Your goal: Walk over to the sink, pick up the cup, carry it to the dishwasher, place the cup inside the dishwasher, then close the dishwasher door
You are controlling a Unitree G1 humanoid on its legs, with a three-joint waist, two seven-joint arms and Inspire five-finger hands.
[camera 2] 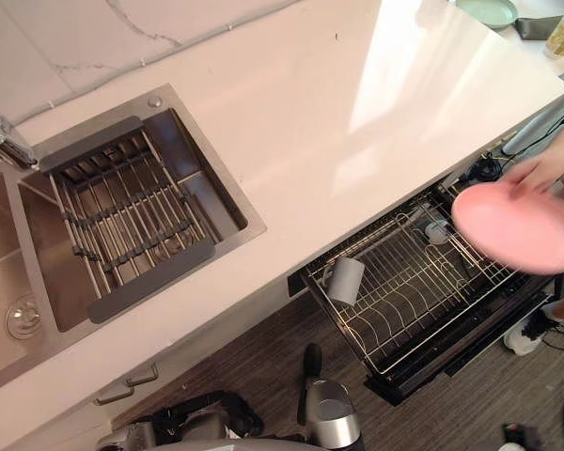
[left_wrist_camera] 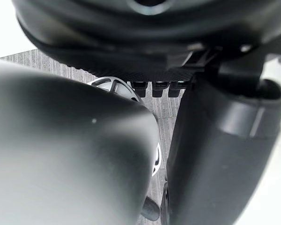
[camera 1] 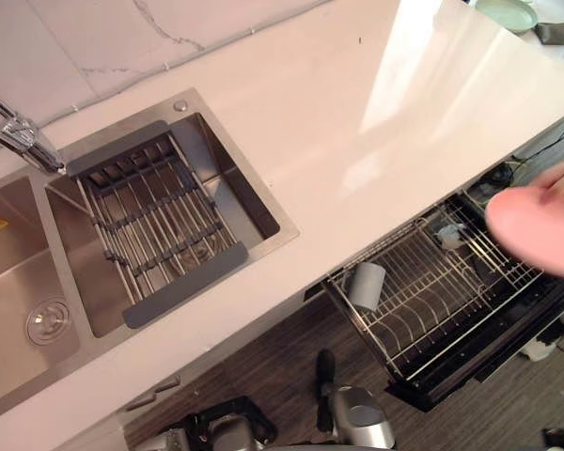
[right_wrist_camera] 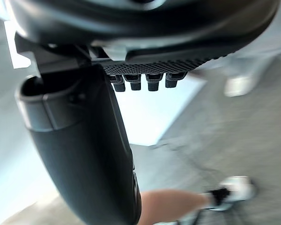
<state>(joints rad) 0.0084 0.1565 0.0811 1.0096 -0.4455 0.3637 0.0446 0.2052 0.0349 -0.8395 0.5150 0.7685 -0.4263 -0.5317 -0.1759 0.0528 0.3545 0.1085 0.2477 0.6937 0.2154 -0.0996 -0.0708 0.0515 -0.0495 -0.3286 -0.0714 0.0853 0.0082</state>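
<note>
A grey cup (camera 1: 367, 285) lies in the left end of the dishwasher's pulled-out wire rack (camera 1: 470, 310), below the counter edge. No hand touches it. The steel sink (camera 1: 230, 178) is at the left, with a grey slatted drainer (camera 1: 160, 221) across its basin and no cup in it. My left hand (left_wrist_camera: 145, 37) hangs low over the wood floor, its fingers relaxed and holding nothing. My right hand (right_wrist_camera: 131, 28) also hangs free and open, with nothing in it.
A person's hand holds a pink plate (camera 2: 522, 225) over the right end of the rack; their leg (right_wrist_camera: 178, 204) and shoe (camera 2: 524, 336) are close by. A faucet (camera 1: 19, 136) stands at the far left. A green plate (camera 2: 486, 11) sits beyond the white counter (camera 1: 357, 113).
</note>
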